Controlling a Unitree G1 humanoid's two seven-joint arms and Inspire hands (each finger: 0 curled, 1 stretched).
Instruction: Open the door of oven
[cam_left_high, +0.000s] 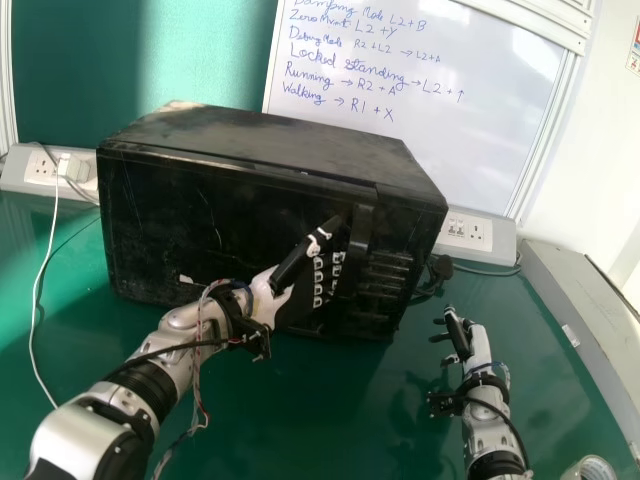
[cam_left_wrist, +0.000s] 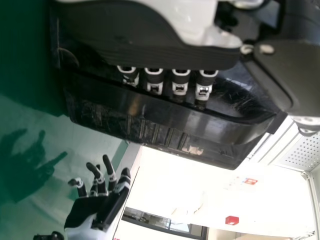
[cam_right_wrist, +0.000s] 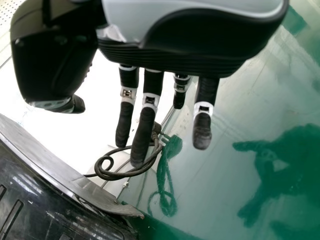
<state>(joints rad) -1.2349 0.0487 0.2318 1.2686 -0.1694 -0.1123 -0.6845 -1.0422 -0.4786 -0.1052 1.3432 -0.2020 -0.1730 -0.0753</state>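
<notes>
Above green tabletop (cam_left_high: 330, 410), had microwave door handle (cam_left_high: 362, 228) hooked by left hand (cam_left_high: 297, 302), right of centre; had right hand (cam_left_high: 473, 346) relaxed, lower right.

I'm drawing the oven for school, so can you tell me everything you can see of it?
The oven is a black box with a shiny, scratched front and a dusty-looking top. An upright handle is near the front's right side, with ridges beside it. The door looks shut. It sits on the green table, before a whiteboard. The robot's left hand is at the handle.
</notes>
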